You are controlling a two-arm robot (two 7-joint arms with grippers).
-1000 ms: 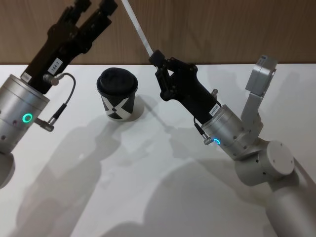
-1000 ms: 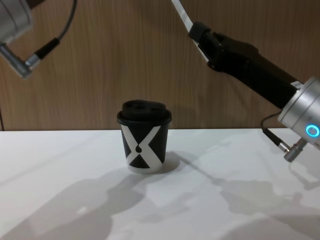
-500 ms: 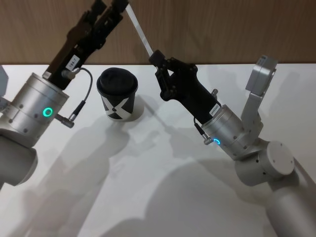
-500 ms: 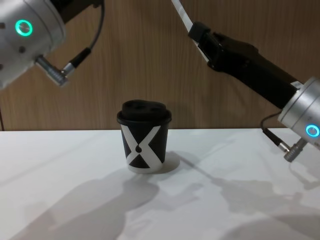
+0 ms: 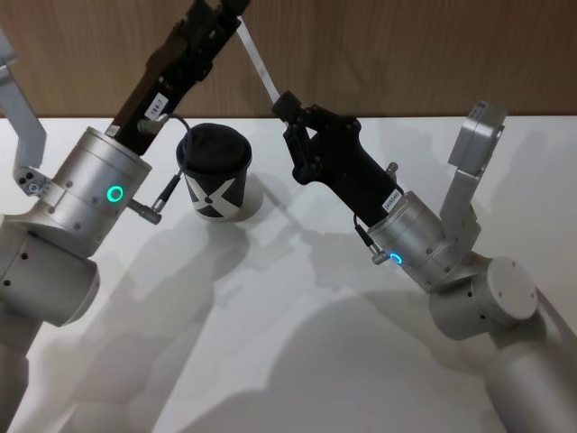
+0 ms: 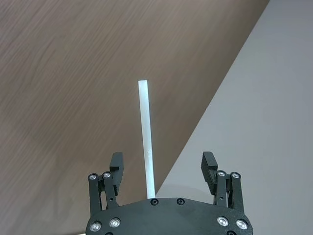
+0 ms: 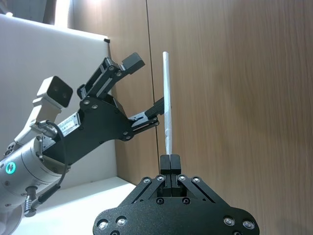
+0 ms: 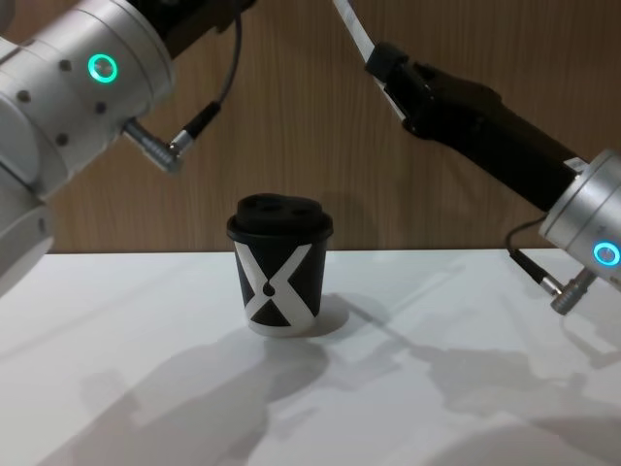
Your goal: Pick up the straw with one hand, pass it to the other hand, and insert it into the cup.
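The right gripper [image 5: 283,101], in the upper middle of the head view, is clamped narrow on the lower end of the straw [image 5: 257,61]. From that pinch the tube runs tilted toward the frame's upper left, its free end high against the wood wall [image 5: 406,54].

The left gripper [image 5: 219,11] sits at the top edge, left of centre, with its fingers spread wide. In the left wrist view the straw [image 6: 146,142] stands in the gap between them — nearer one finger than the other, and touching neither as far as I can tell.

The handover turns on this: the straw's long axis runs roughly along the left fingers' own direction, inside their gap, so closing would likely catch its upper part.

The cup [image 5: 215,171] stands lidded on the white table [image 5: 270,316], below both grippers and nearer the left arm.
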